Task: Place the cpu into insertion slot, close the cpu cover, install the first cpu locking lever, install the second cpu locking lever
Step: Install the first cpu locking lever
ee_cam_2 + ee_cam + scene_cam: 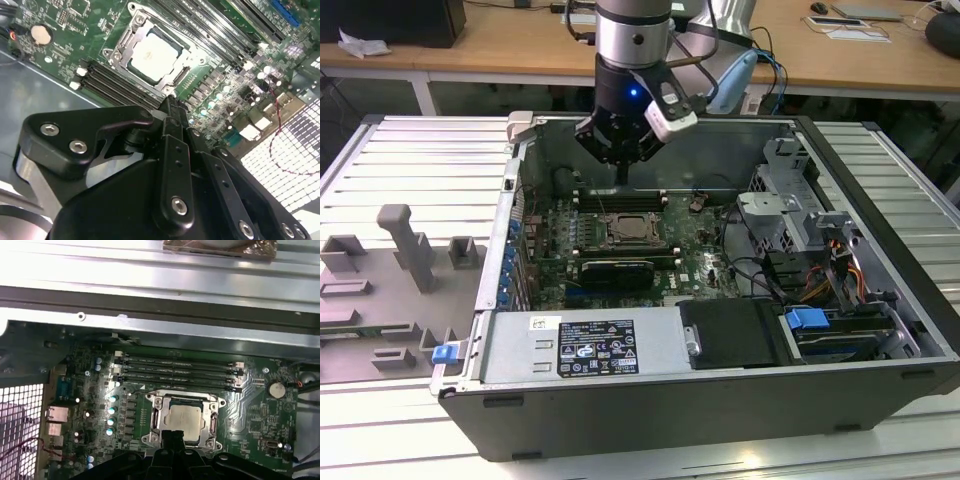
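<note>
Just below the pressed-together gripper (169, 102), the cpu (155, 52) lies seated in the insertion slot (131, 26).

In the exterior view, a ribbed silver metal desk (410, 140) carries the work. Behind it stands a long wooden bench (500, 45) on white legs, with papers (855, 25) at the exterior view's right and a black box (390, 20) at its left.

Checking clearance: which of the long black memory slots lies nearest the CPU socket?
The memory slot at the bank's edge, directly bordering the insertion slot; the others lie farther off.
</note>
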Robot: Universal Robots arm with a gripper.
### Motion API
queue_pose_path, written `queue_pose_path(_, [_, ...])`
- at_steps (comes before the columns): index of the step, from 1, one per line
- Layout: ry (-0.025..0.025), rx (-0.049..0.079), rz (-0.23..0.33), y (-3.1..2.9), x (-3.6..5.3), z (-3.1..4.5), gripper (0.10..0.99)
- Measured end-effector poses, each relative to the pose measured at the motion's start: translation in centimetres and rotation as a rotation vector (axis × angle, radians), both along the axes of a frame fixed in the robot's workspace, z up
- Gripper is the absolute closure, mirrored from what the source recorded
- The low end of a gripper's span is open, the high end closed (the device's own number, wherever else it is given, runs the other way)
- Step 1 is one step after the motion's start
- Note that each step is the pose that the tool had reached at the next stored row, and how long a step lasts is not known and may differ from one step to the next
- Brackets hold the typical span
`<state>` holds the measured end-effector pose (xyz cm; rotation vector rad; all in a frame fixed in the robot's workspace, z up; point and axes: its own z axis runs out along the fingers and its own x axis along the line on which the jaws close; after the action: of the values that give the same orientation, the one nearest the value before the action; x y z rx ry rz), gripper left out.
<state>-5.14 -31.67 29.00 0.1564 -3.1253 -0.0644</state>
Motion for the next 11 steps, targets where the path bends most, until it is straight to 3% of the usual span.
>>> queue_pose_path(1, [0.0001,0.0,0.003,0.0,-0.43,-0.08,0.98])
queue_pose_path(3, [-0.0031,0.001,0.002,0.01,-2.23,-0.34,0.98])
queue_pose_path(6, [-0.0049,0.001,0.002,0.01,-3.16,-0.66,0.98])
queue_pose_path(11, [-0.0049,0.001,0.002,0.01,-3.7,-1.22,0.98])
